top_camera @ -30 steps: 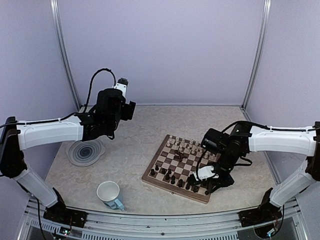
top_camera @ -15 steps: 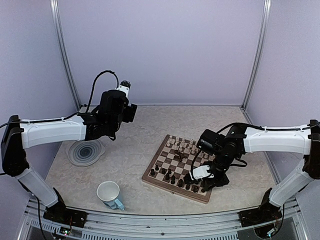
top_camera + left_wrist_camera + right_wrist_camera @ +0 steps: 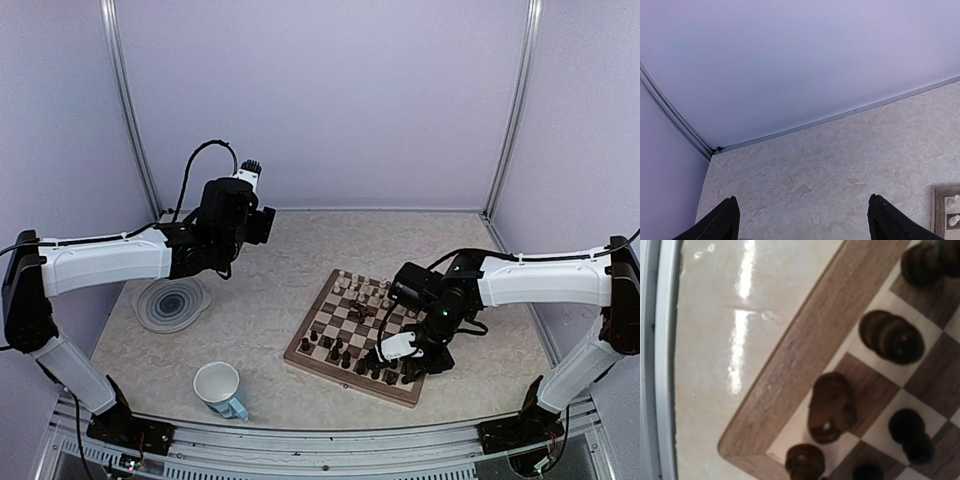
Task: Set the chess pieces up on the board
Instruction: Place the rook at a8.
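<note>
The board [image 3: 322,322] lies right of centre, with dark chess pieces [image 3: 340,352] along its near rows and cream pieces [image 3: 372,296] along its far rows; a few stand mid-board. My right gripper [image 3: 395,356] hovers low over the board's near right corner; its fingers do not show in the right wrist view, which looks down on the board's corner border [image 3: 790,370] and several dark pieces [image 3: 831,407]. My left gripper [image 3: 805,222] is open and empty, held high above the table's left side [image 3: 260,220], far from the board. A board corner [image 3: 939,215] with cream pieces [image 3: 954,201] shows at the left wrist view's edge.
A round grey swirl-patterned plate [image 3: 172,303] lies at the left under the left arm. A white mug [image 3: 218,388] stands near the front left. Lilac walls close in the back and sides. A metal rail [image 3: 655,360] runs along the table's near edge.
My right gripper has moved left and a little forward over the board's near right corner. My left arm shifted slightly right about a second ago and has held still since.
</note>
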Robot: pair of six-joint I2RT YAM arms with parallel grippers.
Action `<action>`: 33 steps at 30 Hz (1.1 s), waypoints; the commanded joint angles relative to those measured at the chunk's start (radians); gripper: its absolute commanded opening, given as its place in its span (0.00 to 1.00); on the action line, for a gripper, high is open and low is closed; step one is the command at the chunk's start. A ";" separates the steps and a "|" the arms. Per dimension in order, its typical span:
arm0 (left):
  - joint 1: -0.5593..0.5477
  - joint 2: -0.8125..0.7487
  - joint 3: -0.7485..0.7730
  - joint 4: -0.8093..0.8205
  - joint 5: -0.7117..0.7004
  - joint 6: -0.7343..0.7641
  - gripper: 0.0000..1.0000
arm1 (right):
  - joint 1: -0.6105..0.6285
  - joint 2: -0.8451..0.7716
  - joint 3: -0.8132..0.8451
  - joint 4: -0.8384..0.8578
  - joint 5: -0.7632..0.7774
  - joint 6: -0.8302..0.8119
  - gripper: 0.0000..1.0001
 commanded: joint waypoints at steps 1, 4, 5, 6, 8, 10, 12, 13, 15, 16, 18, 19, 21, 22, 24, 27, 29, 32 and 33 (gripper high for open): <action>0.006 0.000 0.034 -0.024 0.016 -0.020 0.87 | 0.016 0.019 -0.012 0.014 0.005 0.002 0.08; 0.006 0.001 0.034 -0.027 0.021 -0.024 0.87 | 0.017 0.027 -0.018 0.022 0.014 0.001 0.08; 0.007 0.002 0.035 -0.030 0.022 -0.025 0.87 | 0.018 0.030 -0.018 0.025 0.016 0.002 0.08; 0.006 0.003 0.036 -0.032 0.024 -0.028 0.87 | 0.018 0.033 -0.019 0.026 0.017 0.003 0.08; 0.007 0.006 0.038 -0.035 0.029 -0.030 0.87 | 0.019 0.034 -0.019 0.032 0.018 0.003 0.09; 0.006 0.005 0.039 -0.038 0.031 -0.033 0.87 | 0.019 0.034 -0.020 0.036 0.020 0.003 0.10; 0.006 0.008 0.040 -0.040 0.032 -0.034 0.87 | 0.019 0.035 -0.018 0.037 0.017 0.005 0.13; 0.006 0.009 0.040 -0.041 0.033 -0.036 0.87 | 0.020 0.037 -0.020 0.039 0.016 0.006 0.14; 0.007 0.011 0.043 -0.047 0.037 -0.042 0.87 | 0.021 0.040 -0.024 0.040 0.016 0.005 0.17; 0.006 0.012 0.044 -0.049 0.041 -0.044 0.87 | 0.022 0.040 -0.026 0.040 0.015 0.005 0.18; 0.006 0.015 0.047 -0.053 0.043 -0.045 0.87 | 0.023 0.039 -0.027 0.039 0.014 0.005 0.20; 0.005 0.017 0.049 -0.056 0.044 -0.046 0.87 | 0.024 0.039 -0.027 0.037 0.010 0.005 0.22; 0.005 0.019 0.050 -0.058 0.044 -0.047 0.87 | 0.025 0.034 -0.023 0.034 0.001 0.006 0.23; 0.006 0.020 0.050 -0.059 0.044 -0.048 0.87 | 0.025 0.034 -0.021 0.032 -0.001 0.006 0.23; 0.005 0.021 0.052 -0.061 0.046 -0.050 0.87 | 0.026 0.034 -0.021 0.032 -0.001 0.006 0.24; 0.005 0.022 0.052 -0.063 0.049 -0.050 0.87 | 0.026 0.031 -0.016 0.028 -0.017 0.007 0.24; 0.005 0.021 0.052 -0.063 0.048 -0.051 0.87 | 0.026 0.030 -0.004 0.022 -0.036 0.010 0.24; 0.005 0.024 0.054 -0.063 0.050 -0.054 0.87 | 0.027 0.032 0.001 0.021 -0.044 0.012 0.24; 0.005 0.025 0.054 -0.063 0.051 -0.054 0.87 | 0.026 0.033 0.001 0.022 -0.042 0.012 0.24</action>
